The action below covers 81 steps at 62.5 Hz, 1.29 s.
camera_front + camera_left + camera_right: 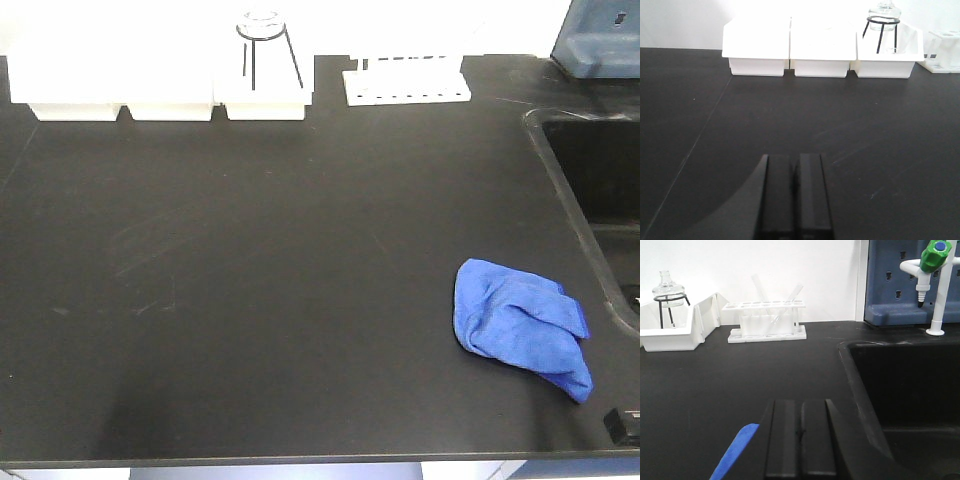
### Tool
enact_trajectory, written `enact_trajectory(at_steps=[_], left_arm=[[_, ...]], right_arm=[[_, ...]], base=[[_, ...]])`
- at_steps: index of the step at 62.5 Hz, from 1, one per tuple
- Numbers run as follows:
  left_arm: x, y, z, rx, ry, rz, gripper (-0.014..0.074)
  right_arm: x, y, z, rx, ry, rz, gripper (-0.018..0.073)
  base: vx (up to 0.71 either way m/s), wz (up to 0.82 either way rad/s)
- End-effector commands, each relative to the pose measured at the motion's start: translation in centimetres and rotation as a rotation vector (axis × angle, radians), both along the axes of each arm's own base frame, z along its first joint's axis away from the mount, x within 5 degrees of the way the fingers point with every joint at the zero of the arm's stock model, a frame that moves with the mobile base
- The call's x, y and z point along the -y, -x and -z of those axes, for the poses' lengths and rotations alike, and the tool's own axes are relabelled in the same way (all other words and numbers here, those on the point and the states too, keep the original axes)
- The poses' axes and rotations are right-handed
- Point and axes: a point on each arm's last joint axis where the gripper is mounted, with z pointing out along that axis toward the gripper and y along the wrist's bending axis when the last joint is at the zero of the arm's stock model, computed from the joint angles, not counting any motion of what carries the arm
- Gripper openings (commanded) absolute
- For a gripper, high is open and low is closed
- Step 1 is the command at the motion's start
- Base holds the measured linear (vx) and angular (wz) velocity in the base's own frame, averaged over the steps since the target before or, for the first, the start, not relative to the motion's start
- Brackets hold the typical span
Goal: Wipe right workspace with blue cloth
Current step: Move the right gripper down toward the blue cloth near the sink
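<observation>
A crumpled blue cloth (520, 325) lies on the black countertop (260, 260) at the right front, close to the sink's edge. A strip of it (735, 452) shows at the lower left of the right wrist view, just left of my right gripper (801, 410). That gripper is shut and empty, its two fingers pressed together, well above the counter. Only a small dark corner of it (622, 424) shows at the front view's lower right. My left gripper (795, 165) is shut and empty over bare counter at the left.
A black sink (600, 160) is sunk into the counter at the right, with a green-capped tap (935, 270) behind it. Three white bins (820, 47), a glass flask on a ring stand (265, 40) and a white test-tube rack (765, 320) line the back wall.
</observation>
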Motion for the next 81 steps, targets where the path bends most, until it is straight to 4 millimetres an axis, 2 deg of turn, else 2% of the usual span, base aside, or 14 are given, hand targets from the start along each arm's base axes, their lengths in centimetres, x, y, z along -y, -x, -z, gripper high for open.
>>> enact_trajectory(at_steps=[1,30,39,46,52,57,64,71,81], left_arm=[[0.1,-0.1,0.2,0.064,0.008,0.015,-0.0006],[0.1,-0.1,0.2,0.064,0.008,0.015,-0.0006],[0.1,-0.1,0.2,0.064,0.008,0.015,-0.0006],[0.1,-0.1,0.2,0.064,0.008,0.015,-0.0006],[0.1,-0.1,0.2,0.064,0.008,0.015,-0.0006],[0.1,-0.1,0.2,0.064,0.008,0.015,-0.0006],[0.1,-0.1,0.2,0.064,0.008,0.015,-0.0006],[0.1,-0.1,0.2,0.064,0.008,0.015,-0.0006],[0.1,-0.1,0.2,0.064,0.008,0.015,-0.0006]], right_arm=[[0.1,-0.1,-0.1,0.07,0.013,0.012,-0.0008],[0.1,-0.1,-0.3,0.092,0.023,0.013,-0.0008],[0.2,0.0,-1.6,0.221,0.022,0.025,-0.0008],[0.2,0.4,-3.8,0.281,0.021,0.025,-0.0008],[0.1,1.1,-6.9,0.282,0.021,0.016,-0.0008],[0.0,1.5,-9.6,0.213,0.024,0.003,-0.0008],[-0.1,1.0,-12.1,0.022,0.028,-0.017,-0.0008],[-0.3,-0.2,-13.4,-0.187,0.033,-0.035,-0.0008],[-0.3,-1.7,-14.7,-0.318,0.034,-0.045,-0.0008]], base=[[0.0,0.0],[0.0,0.0],[0.0,0.0],[0.0,0.0],[0.0,0.0],[0.0,0.0],[0.0,0.0],[0.0,0.0],[0.0,0.0]])
